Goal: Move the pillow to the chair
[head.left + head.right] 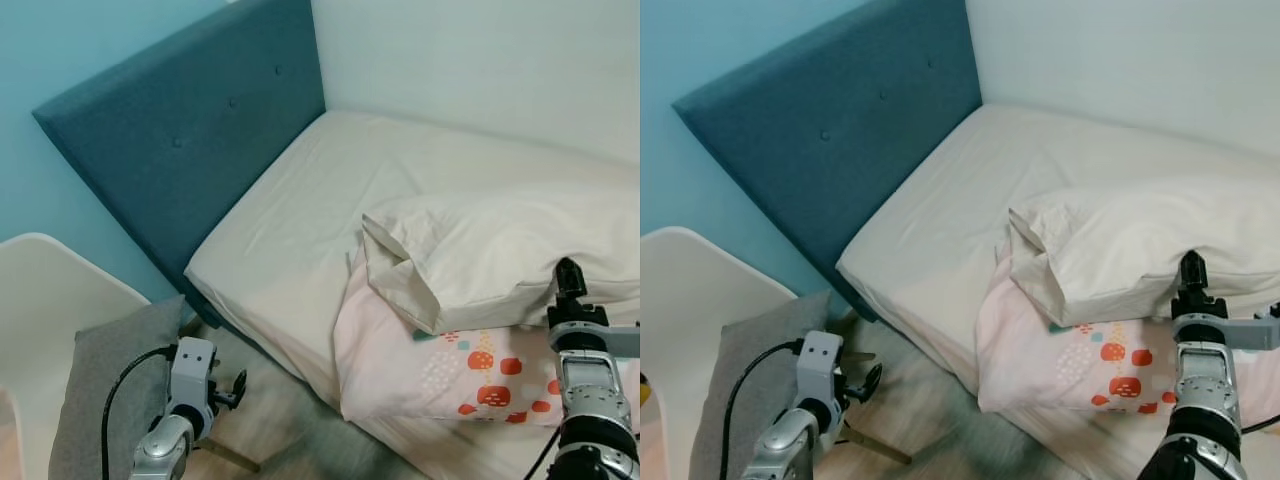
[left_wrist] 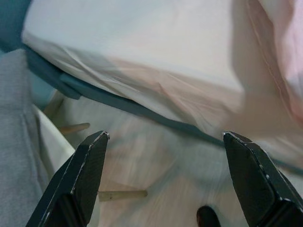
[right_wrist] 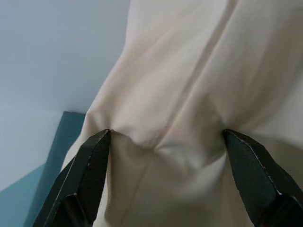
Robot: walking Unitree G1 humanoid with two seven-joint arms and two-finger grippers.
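Right wrist view has my right claw (image 3: 165, 142) spread wide with both fingertips pressed into the cream pillow (image 1: 510, 250), fabric puckering between them but not pinched yet. That pillow sits on the bed (image 1: 300, 230), stacked on a pink patterned pillow (image 1: 450, 375) near the mattress edge. My left claw (image 2: 165, 151) hangs low over the wooden floor (image 2: 156, 175), spread wide too, gripping nothing, just beside the white chair (image 1: 40, 300) with its grey cushion (image 1: 110, 390).
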